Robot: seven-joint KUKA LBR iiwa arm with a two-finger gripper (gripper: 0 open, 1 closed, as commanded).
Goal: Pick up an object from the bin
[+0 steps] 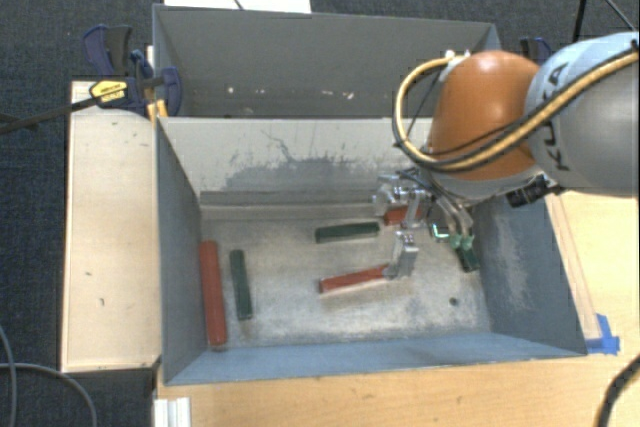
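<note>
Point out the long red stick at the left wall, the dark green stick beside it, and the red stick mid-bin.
long red stick (211, 295): camera view, mid-length.
dark green stick (241, 284): camera view, mid-length.
mid-bin red stick (352, 281): camera view, mid-length.

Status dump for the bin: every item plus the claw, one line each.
claw: down in the bin, at the centre red stick's right end.
centre red stick: lying flat, slightly angled.
centre green stick: lying flat, behind the red one, apart.
long red stick: lying flat, far left.
left green stick: lying flat beside it.
small green piece: right side, partly hidden.
</note>
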